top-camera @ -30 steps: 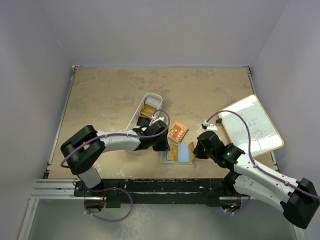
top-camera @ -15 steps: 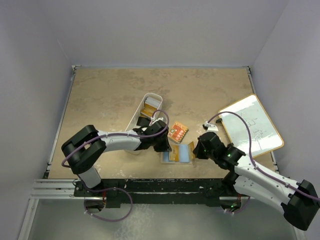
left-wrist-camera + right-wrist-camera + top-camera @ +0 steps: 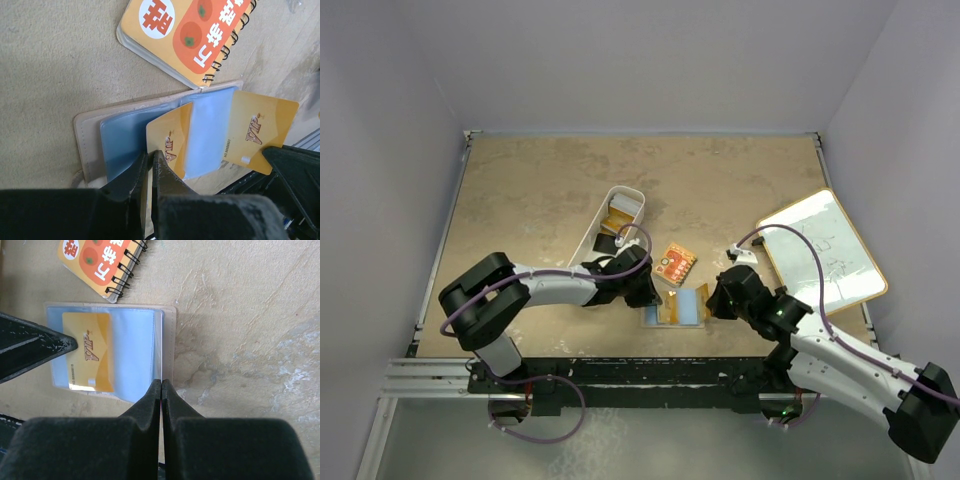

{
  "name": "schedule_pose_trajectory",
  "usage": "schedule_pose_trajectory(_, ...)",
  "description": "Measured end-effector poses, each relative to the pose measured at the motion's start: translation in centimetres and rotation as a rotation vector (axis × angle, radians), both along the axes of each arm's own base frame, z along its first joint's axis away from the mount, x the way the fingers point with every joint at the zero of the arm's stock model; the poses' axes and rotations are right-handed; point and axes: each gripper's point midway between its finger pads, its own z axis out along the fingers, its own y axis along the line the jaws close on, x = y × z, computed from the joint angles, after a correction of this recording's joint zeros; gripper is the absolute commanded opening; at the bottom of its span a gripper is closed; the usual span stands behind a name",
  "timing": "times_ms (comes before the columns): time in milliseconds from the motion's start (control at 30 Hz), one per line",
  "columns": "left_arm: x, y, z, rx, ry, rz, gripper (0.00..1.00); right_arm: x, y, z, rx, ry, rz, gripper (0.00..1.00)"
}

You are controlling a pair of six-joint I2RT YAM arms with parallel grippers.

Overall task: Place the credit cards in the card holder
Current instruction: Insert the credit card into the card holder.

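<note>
Jaws together, the right tool point(image 3: 161, 386) sits at the edge of the card holder point(image 3: 137, 347), which lies open on the surface point(image 3: 520, 200). The left tool point(image 3: 150, 159), also closed, butts a gold credit card point(image 3: 169, 141) partly tucked into the holder's sleeve. Insertion looks under way; next, that card needs nudging fully home.

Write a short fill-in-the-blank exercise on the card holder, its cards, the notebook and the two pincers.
1. The card holder lies ___ on the table.
2. The gold cards are printed with the letters ___.
3. The orange notebook beside the holder has a ___ wire binding.
4. The left pincer and the right pincer are both ___.
Missing words: open; VIP; spiral; shut.
</note>
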Motion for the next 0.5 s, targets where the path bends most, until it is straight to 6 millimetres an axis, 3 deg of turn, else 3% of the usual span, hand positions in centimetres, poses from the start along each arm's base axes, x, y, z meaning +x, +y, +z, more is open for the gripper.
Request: schedule_pose_trajectory(500,0.29,-0.20,0.15,-0.019,0.000,0.028,0.00,-0.06,0.17,-0.06,0.018,-0.004,0.001,0.00)
